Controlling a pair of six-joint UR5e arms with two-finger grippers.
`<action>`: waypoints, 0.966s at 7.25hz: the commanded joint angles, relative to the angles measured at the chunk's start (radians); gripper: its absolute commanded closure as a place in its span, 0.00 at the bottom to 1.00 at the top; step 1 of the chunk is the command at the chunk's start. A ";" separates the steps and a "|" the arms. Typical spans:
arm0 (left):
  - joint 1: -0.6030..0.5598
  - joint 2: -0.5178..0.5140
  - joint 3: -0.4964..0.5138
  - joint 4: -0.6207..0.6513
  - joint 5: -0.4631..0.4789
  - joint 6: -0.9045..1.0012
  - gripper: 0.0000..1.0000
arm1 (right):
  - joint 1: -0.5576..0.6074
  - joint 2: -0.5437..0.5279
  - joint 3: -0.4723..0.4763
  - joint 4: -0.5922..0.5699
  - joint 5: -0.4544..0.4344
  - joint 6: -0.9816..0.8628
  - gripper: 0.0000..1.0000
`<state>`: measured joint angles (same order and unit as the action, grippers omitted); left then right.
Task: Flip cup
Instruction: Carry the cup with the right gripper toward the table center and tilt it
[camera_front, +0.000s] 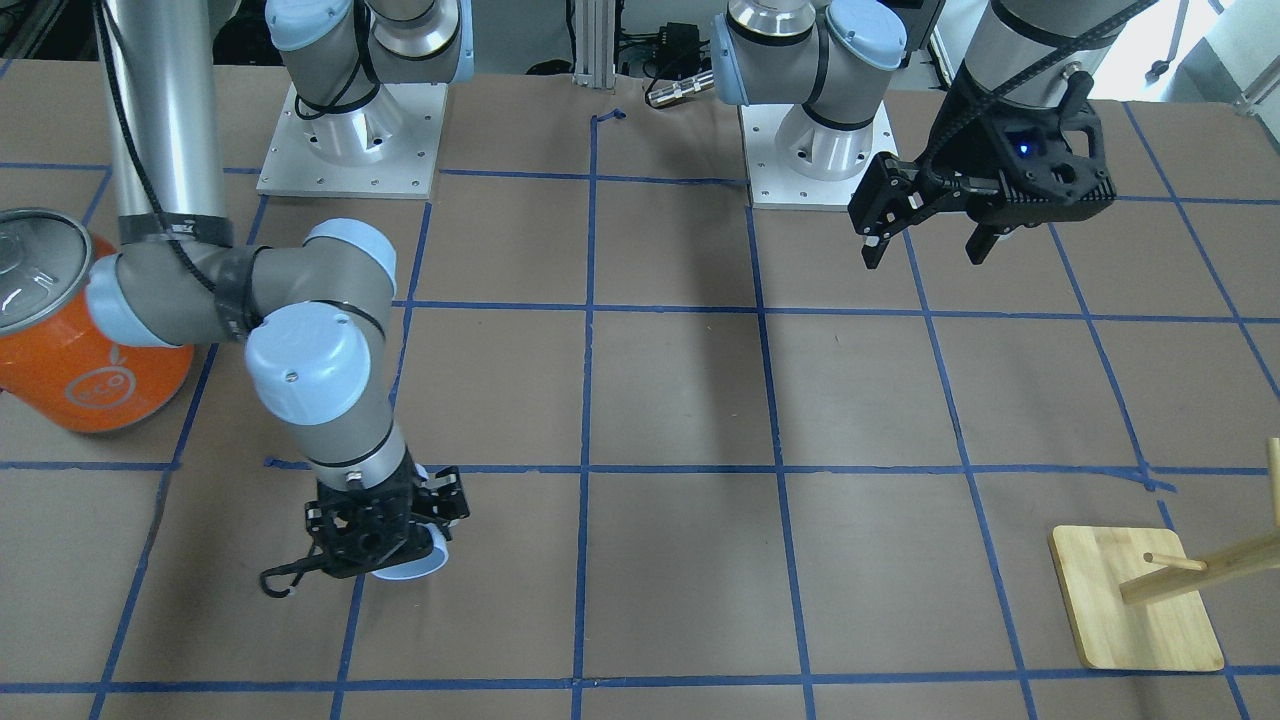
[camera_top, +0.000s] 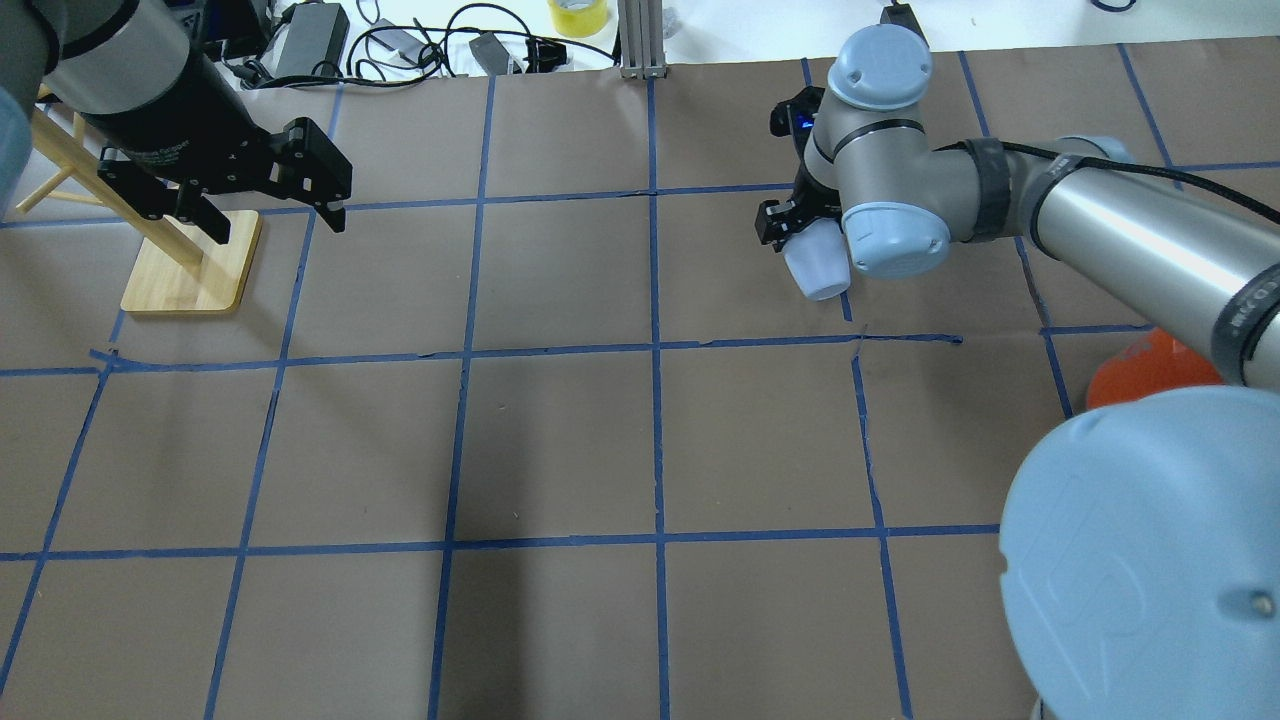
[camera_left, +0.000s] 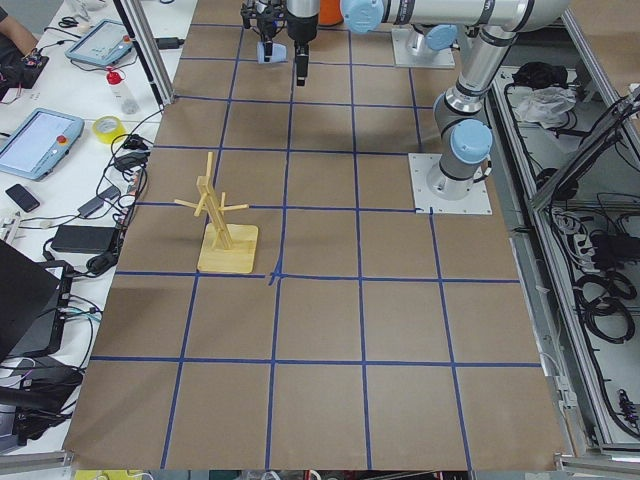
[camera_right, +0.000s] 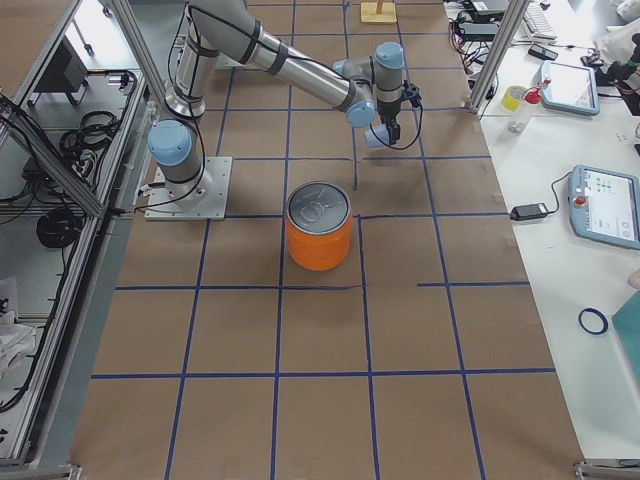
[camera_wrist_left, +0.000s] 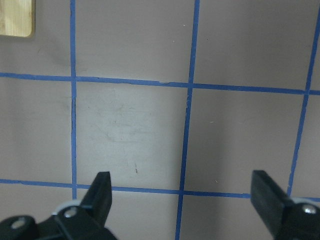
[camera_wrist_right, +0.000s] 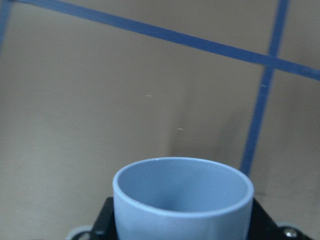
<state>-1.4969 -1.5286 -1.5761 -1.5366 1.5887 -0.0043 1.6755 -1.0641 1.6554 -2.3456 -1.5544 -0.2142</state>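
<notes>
Well apart from can (camera_front: 70, 375), clamped cup (camera_front: 420, 566)

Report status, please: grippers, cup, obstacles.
Right gripper shut on the cup, held tilted. Left gripper open, empty. Orange can and wooden stand both well apart from the cup.

The cup (camera_top: 818, 270) sits between the fingers of the right gripper (camera_top: 800, 235), its mouth turned toward the wrist camera. A can (camera_right: 320, 225) stands on the counter (camera_top: 560, 440) well apart to that gripper's right, nearer the robot. A wooden stand (camera_top: 190, 275) stands on the counter below and left of the left gripper (camera_top: 280, 225).
</notes>
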 joint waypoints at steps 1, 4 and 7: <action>0.018 -0.001 0.002 0.001 0.011 0.054 0.00 | 0.119 0.001 -0.020 -0.020 0.031 -0.194 0.82; 0.055 0.002 0.002 0.000 0.013 0.109 0.00 | 0.200 0.024 -0.028 -0.082 0.160 -0.578 0.91; 0.053 0.002 -0.002 0.000 0.013 0.107 0.00 | 0.260 0.029 -0.013 -0.089 0.130 -0.757 0.91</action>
<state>-1.4432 -1.5264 -1.5762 -1.5370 1.6014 0.1030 1.9229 -1.0366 1.6365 -2.4402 -1.3841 -0.8718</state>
